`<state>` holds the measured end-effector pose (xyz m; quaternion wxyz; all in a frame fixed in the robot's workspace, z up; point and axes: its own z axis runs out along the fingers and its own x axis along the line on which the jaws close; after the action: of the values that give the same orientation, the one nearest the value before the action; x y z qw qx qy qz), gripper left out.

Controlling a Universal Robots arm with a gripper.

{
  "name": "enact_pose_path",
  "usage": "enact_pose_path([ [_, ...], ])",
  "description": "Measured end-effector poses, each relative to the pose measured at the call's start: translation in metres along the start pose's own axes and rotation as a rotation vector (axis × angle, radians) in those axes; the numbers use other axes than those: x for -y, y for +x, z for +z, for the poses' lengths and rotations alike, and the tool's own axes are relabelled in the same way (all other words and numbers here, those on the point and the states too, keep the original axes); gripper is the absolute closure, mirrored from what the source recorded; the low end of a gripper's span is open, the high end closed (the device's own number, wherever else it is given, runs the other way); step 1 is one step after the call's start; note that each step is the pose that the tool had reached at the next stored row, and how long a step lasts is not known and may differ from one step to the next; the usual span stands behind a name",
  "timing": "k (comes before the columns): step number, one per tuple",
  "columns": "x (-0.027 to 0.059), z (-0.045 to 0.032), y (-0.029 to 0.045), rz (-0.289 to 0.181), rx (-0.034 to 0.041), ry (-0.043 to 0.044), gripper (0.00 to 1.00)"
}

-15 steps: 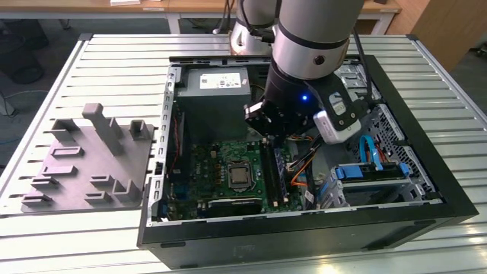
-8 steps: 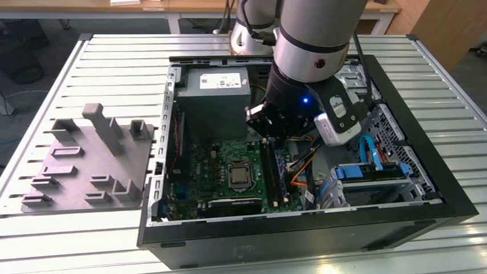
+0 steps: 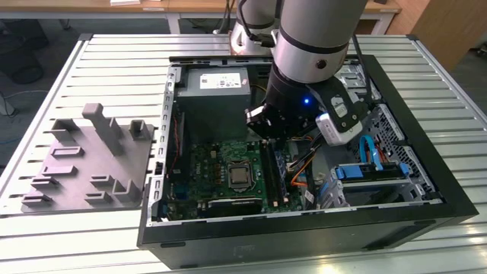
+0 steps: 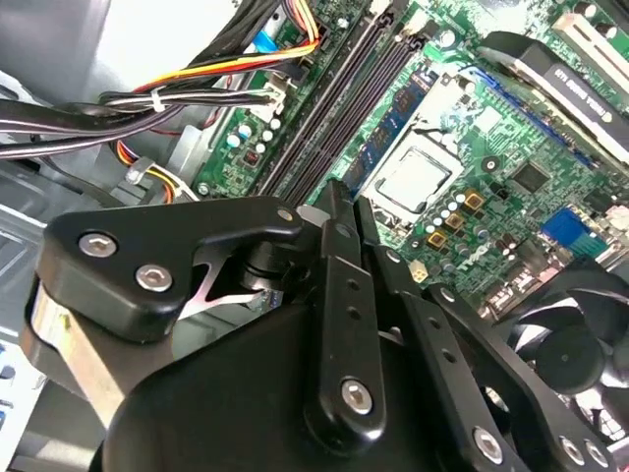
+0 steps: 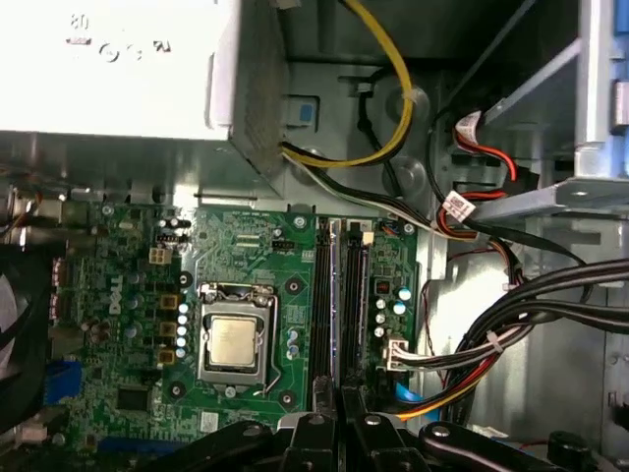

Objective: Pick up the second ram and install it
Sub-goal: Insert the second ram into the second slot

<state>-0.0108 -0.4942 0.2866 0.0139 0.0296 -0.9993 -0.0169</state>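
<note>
Two black memory slots [image 5: 319, 305] run side by side on the green motherboard [image 3: 216, 165], just beside the processor [image 5: 236, 342]. The second ram [image 5: 337, 305] stands on edge among them, in line with the slots and about as long as they are. In the exterior view it shows as a thin dark stick [image 3: 280, 166] on the side of the slots away from the processor. The gripper [image 5: 339, 423] reaches down inside the open computer case [image 3: 434, 171], its jaws narrow and closed on the stick's top edge. In the second wrist view the fingertips [image 4: 334, 211] sit close together above the board. A grey tray [image 3: 84, 160] with upright posts lies on the slatted table [image 3: 114, 57], well apart from the arm, to the exterior view's left of the case.
</note>
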Motion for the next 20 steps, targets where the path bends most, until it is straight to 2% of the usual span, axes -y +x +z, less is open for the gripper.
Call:
enact_pose_path([
  [2,0.0001,0.0029,-0.0001,0.006,0.0002,-0.0001,0.86],
  [7,0.0003,0.0102,-0.0003,0.084,0.0029,-0.0021,0.86],
  [12,0.0012,0.0178,-0.0004,0.086,0.003,-0.0016,0.86],
  [16,0.0054,0.0245,-0.0004,0.086,0.0029,-0.0013,0.86],
  [18,0.0095,0.0316,-0.0003,0.085,0.0029,-0.0014,0.86],
  [20,0.0104,0.0352,-0.0003,0.081,0.0028,-0.0014,0.86],
])
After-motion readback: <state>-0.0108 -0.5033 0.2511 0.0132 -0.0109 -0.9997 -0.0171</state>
